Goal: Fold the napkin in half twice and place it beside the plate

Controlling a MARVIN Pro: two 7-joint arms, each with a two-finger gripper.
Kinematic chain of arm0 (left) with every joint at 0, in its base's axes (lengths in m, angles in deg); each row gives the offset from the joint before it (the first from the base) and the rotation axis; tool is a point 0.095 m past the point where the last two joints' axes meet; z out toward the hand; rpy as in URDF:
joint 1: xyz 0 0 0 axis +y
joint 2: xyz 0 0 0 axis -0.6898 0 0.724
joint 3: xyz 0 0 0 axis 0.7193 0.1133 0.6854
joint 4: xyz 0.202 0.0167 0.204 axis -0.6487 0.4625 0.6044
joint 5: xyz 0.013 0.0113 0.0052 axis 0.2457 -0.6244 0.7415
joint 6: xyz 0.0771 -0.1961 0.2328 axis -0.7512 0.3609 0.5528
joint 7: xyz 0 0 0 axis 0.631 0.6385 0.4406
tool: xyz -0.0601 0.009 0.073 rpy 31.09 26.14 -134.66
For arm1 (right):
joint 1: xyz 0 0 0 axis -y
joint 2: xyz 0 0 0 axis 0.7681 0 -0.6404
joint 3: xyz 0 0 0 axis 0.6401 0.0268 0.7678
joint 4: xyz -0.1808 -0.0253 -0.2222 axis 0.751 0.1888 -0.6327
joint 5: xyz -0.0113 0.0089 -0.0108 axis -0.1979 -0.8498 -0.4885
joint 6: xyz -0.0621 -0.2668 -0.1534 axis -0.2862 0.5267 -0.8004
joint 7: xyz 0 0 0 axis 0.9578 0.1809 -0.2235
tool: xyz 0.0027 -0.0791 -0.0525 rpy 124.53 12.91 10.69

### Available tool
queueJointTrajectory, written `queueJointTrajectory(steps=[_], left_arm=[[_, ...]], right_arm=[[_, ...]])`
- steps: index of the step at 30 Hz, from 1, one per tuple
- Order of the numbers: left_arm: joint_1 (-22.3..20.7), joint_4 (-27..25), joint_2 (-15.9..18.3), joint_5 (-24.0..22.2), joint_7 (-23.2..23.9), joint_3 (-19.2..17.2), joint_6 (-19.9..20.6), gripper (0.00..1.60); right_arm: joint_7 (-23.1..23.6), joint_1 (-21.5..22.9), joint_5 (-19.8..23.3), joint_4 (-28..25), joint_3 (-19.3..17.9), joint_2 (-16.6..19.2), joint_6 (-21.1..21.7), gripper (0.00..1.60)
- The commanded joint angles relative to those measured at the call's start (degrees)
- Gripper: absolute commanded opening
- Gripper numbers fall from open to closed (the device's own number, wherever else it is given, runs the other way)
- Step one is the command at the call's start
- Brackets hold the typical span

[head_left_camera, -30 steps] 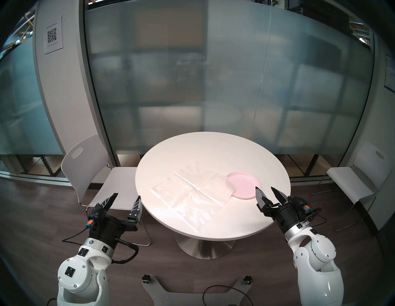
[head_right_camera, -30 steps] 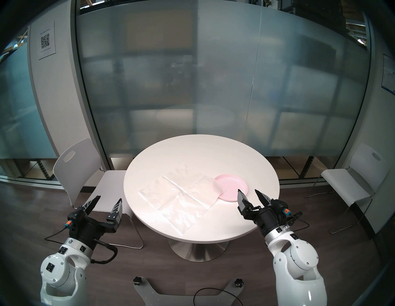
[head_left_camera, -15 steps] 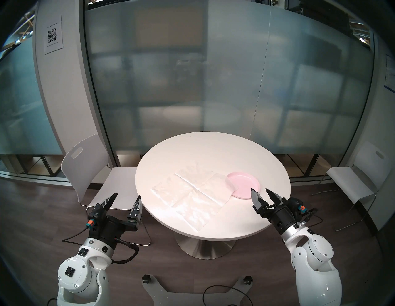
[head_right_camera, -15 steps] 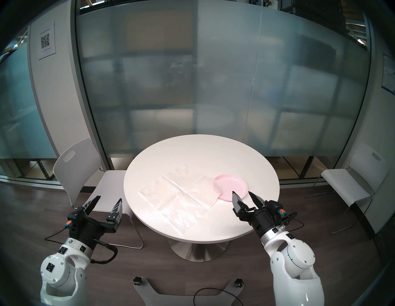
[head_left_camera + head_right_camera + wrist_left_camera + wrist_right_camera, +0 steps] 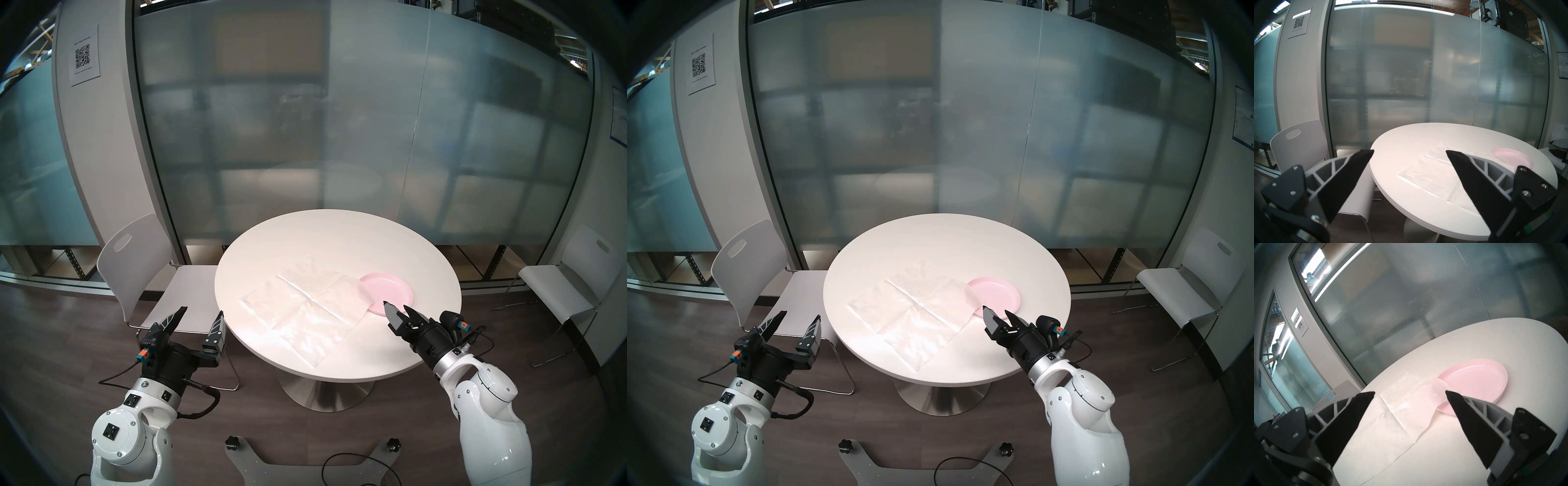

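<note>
Lying unfolded mid-desk [image 5: 339,237], napkin [image 5: 302,309], 3 o'clock corner draped over plate [image 5: 390,293] rim. Thin, limp, tear-prone; best pinched at that raised corner. Right gripper [image 5: 395,306] spread wide nearby, left gripper [image 5: 202,309] likewise, empty.

right gripper [image 5: 395,304] moved left and forward, rolled, tips now over near rim of plate [image 5: 390,288].
</note>
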Motion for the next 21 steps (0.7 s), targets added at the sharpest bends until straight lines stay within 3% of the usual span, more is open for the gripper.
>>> queueJointTrajectory(steps=[1, 8, 21], left_arm=[[0.15, -1.01, 0.00, 0.01, 0.04, -0.02, -0.04, 1.60], [0.14, -1.00, -0.02, 0.03, 0.07, -0.03, -0.04, 1.60], [0.11, -0.98, -0.06, 0.05, 0.12, -0.05, -0.06, 1.60]], right_arm=[[-1.62, 2.76, 2.22, -0.22, 0.89, -1.80, 3.35, 1.60], [-4.43, 4.57, 5.50, 1.16, 0.56, -4.08, 8.17, 1.60], [-7.66, 9.98, 7.14, 5.84, 1.06, -5.05, 12.04, 1.60]])
